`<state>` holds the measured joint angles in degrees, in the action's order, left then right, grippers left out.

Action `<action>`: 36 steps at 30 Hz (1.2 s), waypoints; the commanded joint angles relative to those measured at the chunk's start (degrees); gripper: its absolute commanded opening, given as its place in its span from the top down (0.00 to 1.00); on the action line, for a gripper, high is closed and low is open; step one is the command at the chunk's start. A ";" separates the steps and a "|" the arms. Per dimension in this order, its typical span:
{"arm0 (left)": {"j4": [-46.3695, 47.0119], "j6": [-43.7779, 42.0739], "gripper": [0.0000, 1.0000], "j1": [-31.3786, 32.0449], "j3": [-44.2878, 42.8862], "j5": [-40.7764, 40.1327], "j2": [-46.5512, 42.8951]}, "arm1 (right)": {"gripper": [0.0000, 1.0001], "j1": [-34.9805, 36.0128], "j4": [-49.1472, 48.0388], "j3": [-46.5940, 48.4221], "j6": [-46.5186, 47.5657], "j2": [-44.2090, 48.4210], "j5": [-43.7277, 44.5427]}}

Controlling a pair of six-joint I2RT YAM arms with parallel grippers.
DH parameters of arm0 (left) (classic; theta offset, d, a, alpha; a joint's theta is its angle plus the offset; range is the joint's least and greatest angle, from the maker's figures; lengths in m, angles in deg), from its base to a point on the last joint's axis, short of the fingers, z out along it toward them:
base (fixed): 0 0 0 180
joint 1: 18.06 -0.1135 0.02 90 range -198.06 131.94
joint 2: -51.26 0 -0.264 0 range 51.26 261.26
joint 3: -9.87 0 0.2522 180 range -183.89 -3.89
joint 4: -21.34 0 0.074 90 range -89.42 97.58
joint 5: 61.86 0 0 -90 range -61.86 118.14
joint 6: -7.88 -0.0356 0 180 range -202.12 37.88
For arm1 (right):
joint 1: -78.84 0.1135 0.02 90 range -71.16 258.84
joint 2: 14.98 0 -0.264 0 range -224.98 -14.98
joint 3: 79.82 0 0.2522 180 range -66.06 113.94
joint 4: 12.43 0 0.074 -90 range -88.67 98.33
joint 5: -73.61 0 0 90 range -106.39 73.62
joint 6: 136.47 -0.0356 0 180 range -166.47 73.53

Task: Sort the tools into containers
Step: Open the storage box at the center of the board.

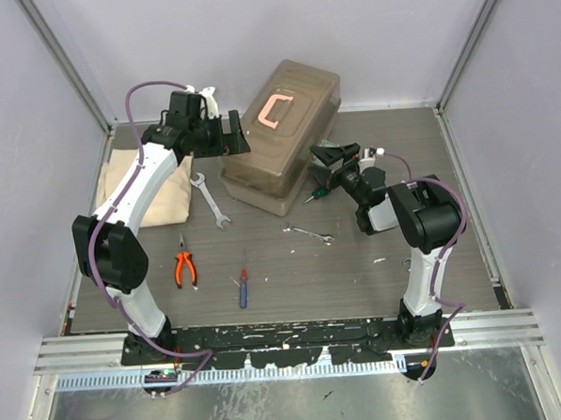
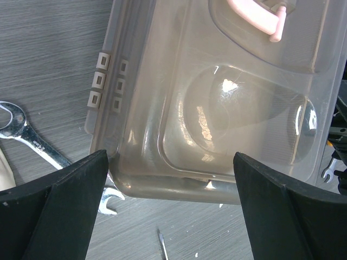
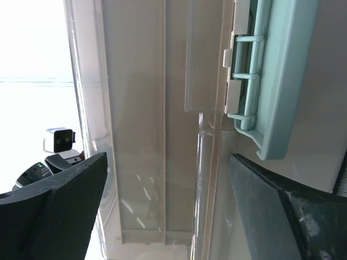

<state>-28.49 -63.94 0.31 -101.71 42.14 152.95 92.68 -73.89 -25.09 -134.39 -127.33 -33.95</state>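
Top external view showed us the toolbox (image 1: pixel 278 158) shut at the back middle of the counter (image 1: pixel 377 261). Its long axis ran diagonally from near left to far right, and the salmon-pink handle (image 1: pixel 277 109) lay on the lid.

One wrench (image 1: pixel 211 202) lay just beside the box's near-left corner, slanting from far left to near right. A second wrench (image 1: pixel 308 233) lay almost crosswise in front of the box. The pliers (image 1: pixel 184 268) and the blue-red screwdriver (image 1: pixel 243 285) were nearer the arms, well apart from the box, both with their noses toward the back. A tan cloth (image 1: pixel 157 188) lay at the left, partly under the left arm.

Of the green screwdriver (image 1: pixel 313 195) we could see only a small green piece by the box's near-right side, and its direction was hard to make out. In the left wrist view the first wrench was cut off by the frame and by one finger. In the right wrist view the box's wall filled the frame, with the pale green latch (image 3: pixel 265 81) cut off at the top, and the area to the left was washed out.

The left claw (image 1: pixel 231 135) stood wide at the box's left side, gripping nothing. The right claw (image 1: pixel 327 159) was spread wide at the latch side, also gripping nothing. We could not tell whether either claw touched the box.
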 commanded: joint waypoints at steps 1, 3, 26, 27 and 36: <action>1.05 -0.86 0.02 0.70 -1.14 2.17 0.27 | 0.02 0.38 -5.32 1.03 -0.78 -0.23 0.78; 1.09 -0.85 0.01 0.70 -1.22 2.12 0.29 | 0.02 0.35 -5.60 1.12 -0.78 -0.19 0.78; 2.67 0.25 0.02 0.72 -0.65 3.81 -1.53 | 0.02 0.47 -16.51 2.45 -5.46 -0.50 0.52; 2.75 0.38 0.02 0.70 -0.68 3.81 -1.60 | 0.02 0.40 -16.57 2.61 -5.66 -0.42 0.51; 4.71 2.26 0.02 0.33 -1.10 2.74 -3.89 | 0.02 0.48 -13.86 2.47 -4.45 1.49 0.17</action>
<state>-28.25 -63.31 0.31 -101.69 42.49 152.88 92.53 -83.87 -23.87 -139.63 -129.80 -33.16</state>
